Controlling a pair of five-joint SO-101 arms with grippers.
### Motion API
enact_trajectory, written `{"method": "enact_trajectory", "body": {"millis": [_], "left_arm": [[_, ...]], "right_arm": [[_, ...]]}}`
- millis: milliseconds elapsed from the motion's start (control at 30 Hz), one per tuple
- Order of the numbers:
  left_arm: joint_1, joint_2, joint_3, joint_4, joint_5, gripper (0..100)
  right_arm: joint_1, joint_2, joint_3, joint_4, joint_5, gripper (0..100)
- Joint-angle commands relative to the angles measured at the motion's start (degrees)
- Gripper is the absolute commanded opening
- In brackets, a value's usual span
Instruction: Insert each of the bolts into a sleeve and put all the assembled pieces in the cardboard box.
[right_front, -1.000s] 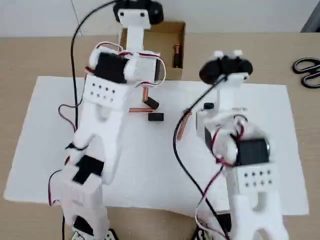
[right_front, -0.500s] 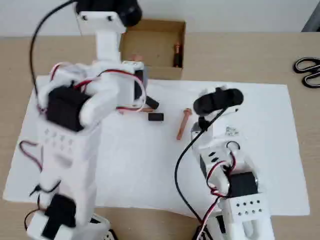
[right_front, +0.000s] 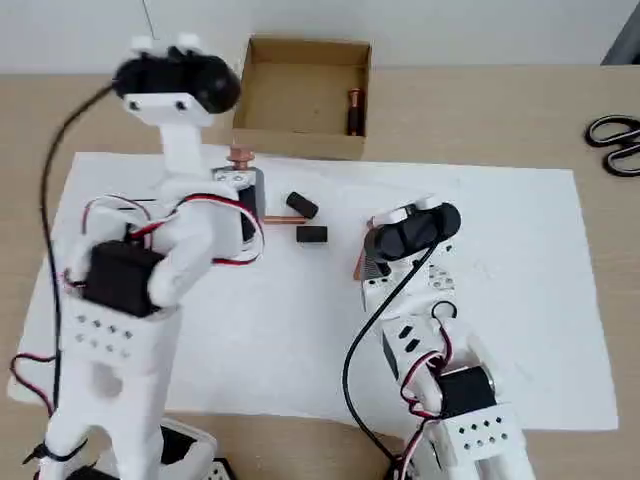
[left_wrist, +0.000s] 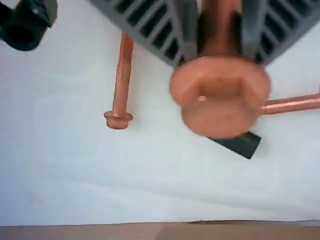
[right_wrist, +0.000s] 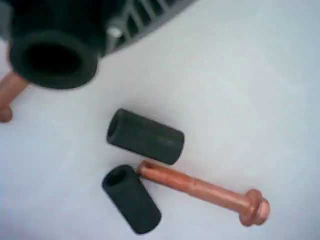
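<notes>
right arm retracted, left swung left | left end effector pinches bolt | right end effector pinches sleeve

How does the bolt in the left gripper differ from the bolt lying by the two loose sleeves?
The held bolt is clamped in the left gripper; the lying bolt is free. The held bolt stands head-up above the paper; the lying bolt rests flat on it. Both are copper-coloured with flanged heads.
</notes>
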Motion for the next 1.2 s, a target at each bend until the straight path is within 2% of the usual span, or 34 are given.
{"method": "enact_trajectory", "body": {"millis": [0,67,233,400,633,967,1167], "left_arm": [[2.1,-3.1,11.8,-17.2,-0.4,0],[2.6,-3.2,16.4,-23.7,-0.4,0],[2.7,-3.2,25.5,-37.4,-0.4,0],[6.1,-3.3,29.7,-44.2,-0.4,0],[10.5,-3.3,28.6,-44.4,-0.5,0],[17.6,-3.1,28.7,-41.4,-0.3,0],[18.4,-3.1,29.0,-41.2,-0.3,0]], "right_arm": [[-0.1,-1.2,-0.2,-2.9,0.3,0.4],[-0.1,-1.2,-0.3,-3.3,-0.2,0.4],[-0.1,-1.3,-0.3,-3.3,-6.7,0.4],[-0.4,-1.3,-0.3,-3.2,-11.2,0.4],[-6.5,-1.3,1.9,-3.2,-13.5,0.4],[-6.9,-1.3,2.8,-3.2,-13.2,0.4],[-7.0,-1.3,2.8,-3.2,-13.2,0.4]]}}
